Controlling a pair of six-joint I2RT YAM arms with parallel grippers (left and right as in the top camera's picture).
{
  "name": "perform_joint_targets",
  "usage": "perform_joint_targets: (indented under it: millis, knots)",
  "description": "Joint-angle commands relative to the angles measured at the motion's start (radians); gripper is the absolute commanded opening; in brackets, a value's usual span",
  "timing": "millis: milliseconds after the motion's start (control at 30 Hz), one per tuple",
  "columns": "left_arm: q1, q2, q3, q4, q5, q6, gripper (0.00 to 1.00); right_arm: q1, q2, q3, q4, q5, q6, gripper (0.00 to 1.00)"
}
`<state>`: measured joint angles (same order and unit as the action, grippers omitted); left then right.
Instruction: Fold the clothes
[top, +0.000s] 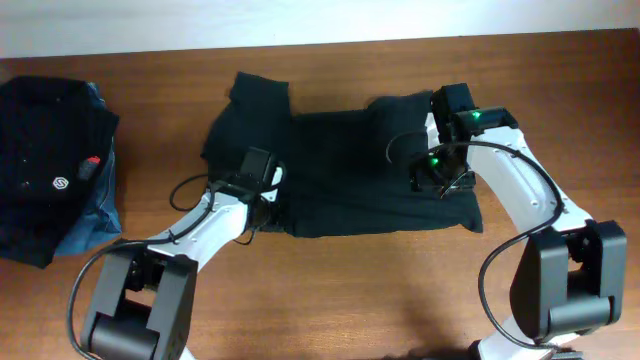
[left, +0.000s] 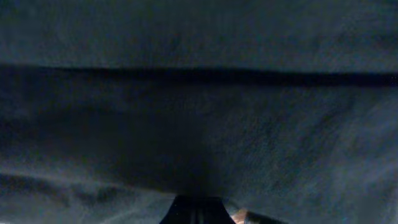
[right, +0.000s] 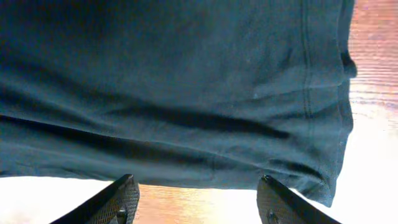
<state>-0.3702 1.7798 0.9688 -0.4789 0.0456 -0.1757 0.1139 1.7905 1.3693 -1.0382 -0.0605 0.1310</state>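
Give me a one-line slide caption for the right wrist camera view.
Open right jaws facing the near edge of the black T-shirt, its stitched hem lying on the wooden table.

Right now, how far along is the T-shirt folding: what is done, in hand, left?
Done: the black T-shirt lies spread on the table, rumpled. In hand: left end effector shut at its edge; right end effector open over its hem. Left: apparently the neat folds themselves.
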Motion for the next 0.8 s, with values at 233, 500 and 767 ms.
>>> perform_joint_targets:
  millis: [233,500,767]
  knots:
    - [-0.002,-0.008,-0.020,-0.188,-0.006,-0.020,0.01,-0.005,-0.018,0.014,0.007,0.020,-0.004,0.66]
    - [-0.002,-0.008,-0.020,-0.393,0.048,-0.021,0.02,-0.005,-0.018,0.014,0.011,0.020,-0.011,0.66]
    - [-0.002,-0.008,-0.020,-0.514,0.090,-0.021,0.02,-0.005,-0.018,0.014,0.010,0.019,-0.011,0.66]
